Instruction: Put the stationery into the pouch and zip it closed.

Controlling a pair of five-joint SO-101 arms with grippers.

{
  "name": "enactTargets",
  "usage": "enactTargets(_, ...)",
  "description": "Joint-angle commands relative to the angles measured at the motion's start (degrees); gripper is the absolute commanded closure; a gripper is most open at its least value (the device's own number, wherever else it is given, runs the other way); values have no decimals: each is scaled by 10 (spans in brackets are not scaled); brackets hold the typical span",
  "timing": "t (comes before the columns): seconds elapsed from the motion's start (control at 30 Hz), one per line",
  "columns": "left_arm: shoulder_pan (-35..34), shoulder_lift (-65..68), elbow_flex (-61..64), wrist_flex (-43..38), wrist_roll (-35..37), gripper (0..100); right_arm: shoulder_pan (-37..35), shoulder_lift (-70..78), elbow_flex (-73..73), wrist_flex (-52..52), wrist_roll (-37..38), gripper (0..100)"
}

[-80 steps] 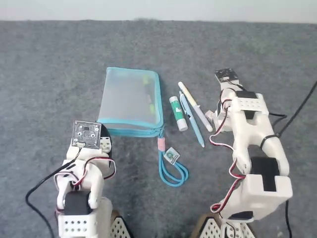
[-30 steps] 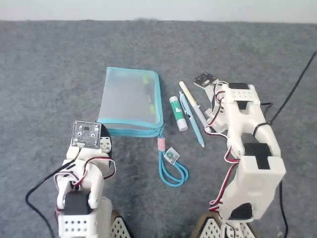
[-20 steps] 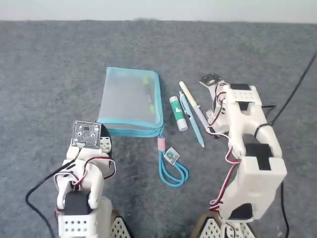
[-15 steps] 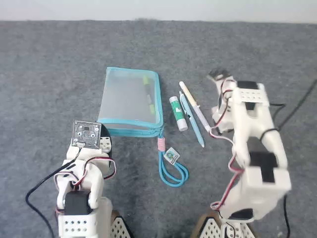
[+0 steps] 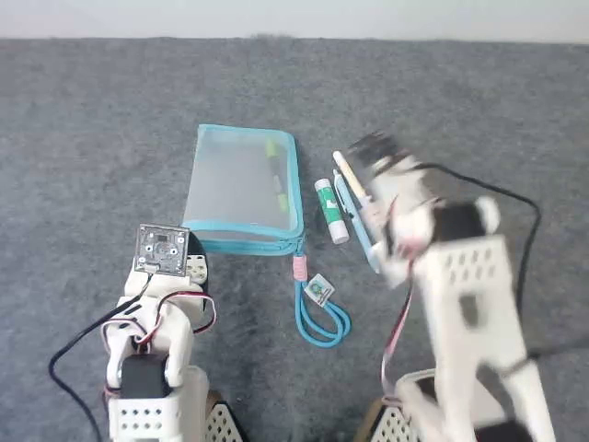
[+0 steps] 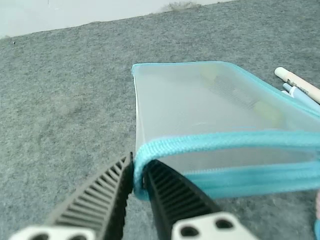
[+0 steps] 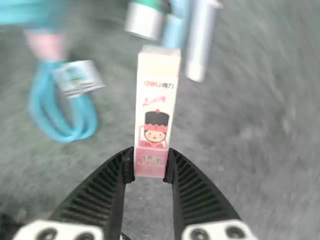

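Note:
The translucent teal-edged pouch (image 5: 244, 189) lies flat with green items inside. My left gripper (image 6: 138, 182) is shut on the teal rim at the pouch (image 6: 210, 110) corner nearest its arm. My right gripper (image 7: 149, 162) is shut on a small cream-and-pink box (image 7: 156, 110) with a cartoon soldier, held above the carpet. The right arm (image 5: 460, 267) stands over the pens in the high view. A green-and-white glue stick (image 5: 329, 212), a blue pen (image 5: 354, 221) and a cream pen (image 5: 345, 175) lie side by side right of the pouch.
A pink zipper pull (image 5: 299, 267) leads to a teal strap loop (image 5: 320, 318) with a small tag (image 7: 75, 77), lying near the pouch's corner. Grey carpet (image 5: 92, 120) covers the table, with bare room to the left and at the back.
The right arm has swung from beside the pens towards the near left and now hangs over them, still in motion. The left arm and the pouch have not moved.

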Motion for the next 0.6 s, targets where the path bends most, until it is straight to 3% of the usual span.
enactTargets(0.0,0,-13,-7,-13,-1,988,-140,-87,0,27,-8,991)
enactTargets(0.23,1,-13,-4,-27,0,988,-245,11,-38,22,-9,991)
enactTargets(0.4,2,-13,-4,-30,2,988,-262,132,-131,11,-12,991)
enactTargets(0.57,33,-13,-6,-26,3,988,-262,258,-244,27,-62,991)
